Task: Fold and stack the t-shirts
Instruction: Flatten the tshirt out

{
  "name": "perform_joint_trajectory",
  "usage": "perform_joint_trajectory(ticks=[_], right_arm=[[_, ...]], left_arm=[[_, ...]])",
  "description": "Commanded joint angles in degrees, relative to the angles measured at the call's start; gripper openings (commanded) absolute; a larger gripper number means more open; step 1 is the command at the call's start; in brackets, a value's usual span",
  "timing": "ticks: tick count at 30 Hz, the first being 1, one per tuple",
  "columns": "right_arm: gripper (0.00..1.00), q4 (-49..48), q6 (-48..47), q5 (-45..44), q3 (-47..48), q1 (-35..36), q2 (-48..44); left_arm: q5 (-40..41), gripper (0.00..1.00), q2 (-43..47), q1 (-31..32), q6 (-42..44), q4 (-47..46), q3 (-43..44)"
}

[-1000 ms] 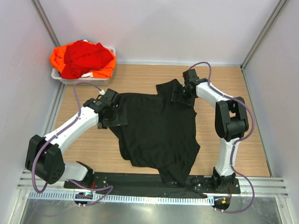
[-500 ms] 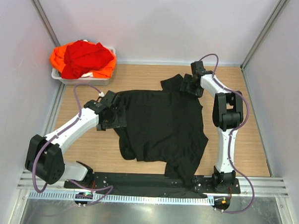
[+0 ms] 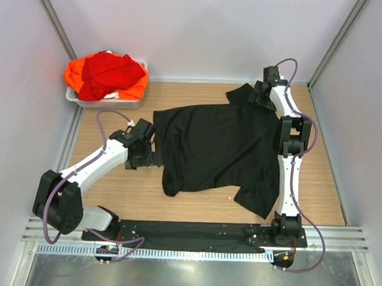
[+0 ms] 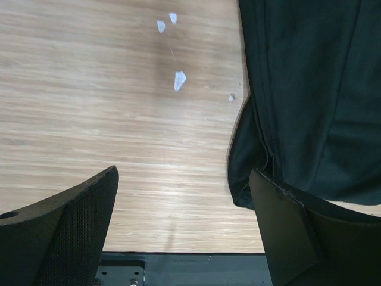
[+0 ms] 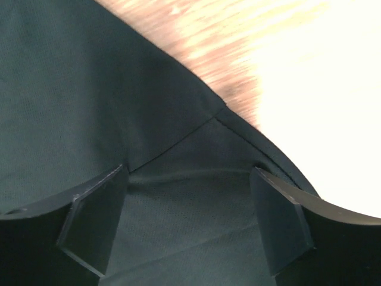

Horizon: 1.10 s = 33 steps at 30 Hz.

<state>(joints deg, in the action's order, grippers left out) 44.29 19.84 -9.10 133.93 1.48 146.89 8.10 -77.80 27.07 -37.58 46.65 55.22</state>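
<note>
The black t-shirt lies spread on the wooden table, its hem to the left and its sleeves to the right. My left gripper is open and empty just left of the shirt's left edge; its wrist view shows bare wood between the jaws and black cloth beside the right finger. My right gripper is at the shirt's far right corner, jaws apart, with black cloth spanning the gap. The red t-shirt and orange t-shirt are heaped in the tub.
The white plastic tub stands at the back left corner. Small white scraps lie on the wood near the left gripper. Grey walls close in the left, back and right sides. A black base plate runs along the near edge.
My right arm has stretched toward the back right, and the black t-shirt slid that way and spread flatter. The shirt's left edge has pulled away from my left gripper.
</note>
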Motion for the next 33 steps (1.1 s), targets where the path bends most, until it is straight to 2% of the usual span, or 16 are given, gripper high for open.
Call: perform_joint_trajectory(ticks=[1, 5, 10, 14, 17, 22, 25, 26, 28, 29, 32, 33], right_arm=[[0.92, 4.3, -0.6, 0.9, -0.9, 0.8, -3.2], [0.96, 1.3, -1.1, 2.5, -8.9, 1.2, -13.7], [0.98, 3.0, -0.4, 4.3, -13.9, 1.2, -26.4], [0.98, 0.6, 1.2, 6.4, -29.4, 1.8, -39.1], [0.99, -2.5, 2.6, 8.0, -41.2, 2.5, -51.8], [0.99, -4.6, 4.0, 11.5, -53.3, 3.5, -61.2], [0.99, -4.3, 3.7, 11.9, -56.3, 3.9, -64.0], [0.99, -3.6, 3.5, 11.8, -56.8, 4.1, -64.5], [0.99, -3.4, 3.2, 11.5, -57.7, 4.1, -65.4], [0.99, -3.2, 3.1, 11.2, -57.9, 4.1, -65.4], [0.99, -3.3, 2.4, 10.2, -58.1, 4.1, -64.4], [0.99, -3.4, 2.2, 10.0, -57.8, 4.1, -63.6]], left_arm=[[-1.4, 0.91, 2.2, 1.8, -2.5, -2.4, -1.8], [-0.6, 0.91, 1.3, 6.2, -4.2, -4.9, -2.8], [-0.4, 0.89, -2.8, 6.4, -4.7, -10.7, -2.8], [-0.5, 0.87, -9.0, 6.3, -3.8, -13.5, -0.8], [-0.4, 0.79, -13.9, 6.3, -3.6, -15.4, 0.3], [0.7, 0.72, -17.7, 6.1, -3.5, -18.4, 1.2], [1.4, 0.6, -18.5, 5.8, -3.6, -19.8, 1.2], [1.7, 0.5, -18.8, 5.7, -3.5, -20.3, 1.3], [2.0, 0.41, -19.3, 5.5, -3.3, -20.5, 1.6], [2.3, 0.3, -19.4, 5.4, -3.2, -20.4, 2.1], [2.5, 0.11, -19.0, 5.1, -2.7, -19.2, 2.7], [3.0, 0.08, -17.7, 5.0, -2.6, -18.7, 2.9]])
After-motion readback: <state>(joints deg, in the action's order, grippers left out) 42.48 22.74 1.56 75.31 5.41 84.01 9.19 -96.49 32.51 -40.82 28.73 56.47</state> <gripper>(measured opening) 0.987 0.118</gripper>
